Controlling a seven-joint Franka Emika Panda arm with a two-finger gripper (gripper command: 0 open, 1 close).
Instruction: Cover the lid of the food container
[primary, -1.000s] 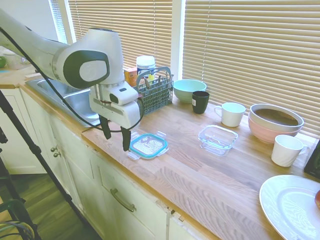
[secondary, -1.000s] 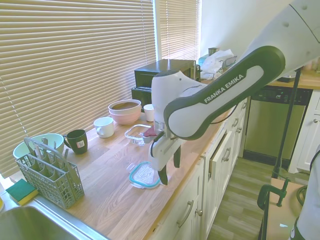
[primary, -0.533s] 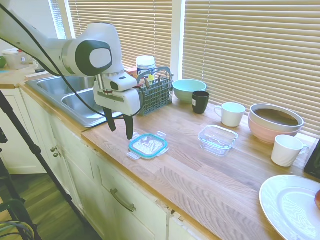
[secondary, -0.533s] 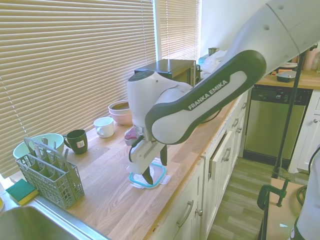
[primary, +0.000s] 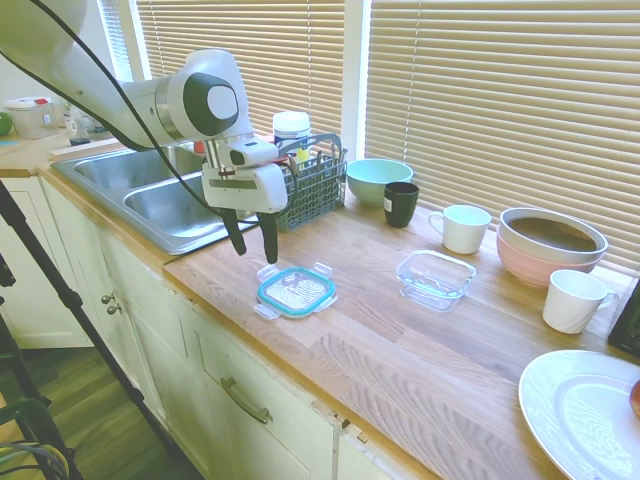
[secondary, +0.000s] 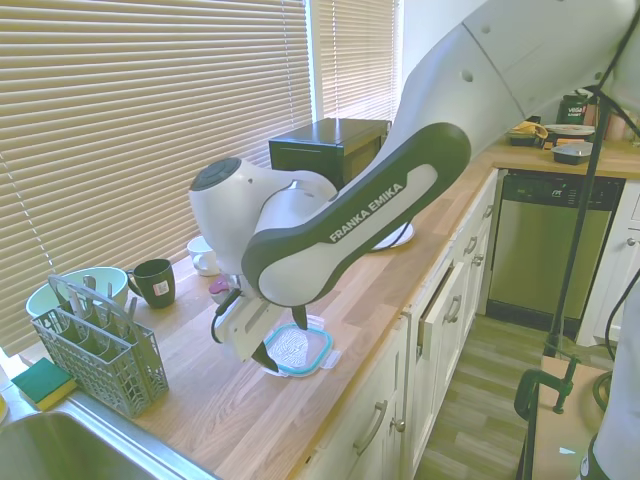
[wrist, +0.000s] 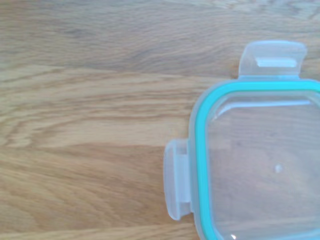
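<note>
Gripper (primary: 253, 246) hanging above the wooden countertop (primary: 400, 340), fingers spread, pinching nothing, just left of the lid (primary: 296, 291). Lid lying flat near the counter's front edge, teal rim up, two snap tabs clear in the wrist view. Food container (primary: 435, 277) sitting uncovered to the right, apart from the lid, bare wood between them. Cutlery basket (primary: 310, 180) close behind the gripper; sink (primary: 160, 205) to the left. "FRANKA EMIKA" legible along the arm (secondary: 368, 208).
</note>
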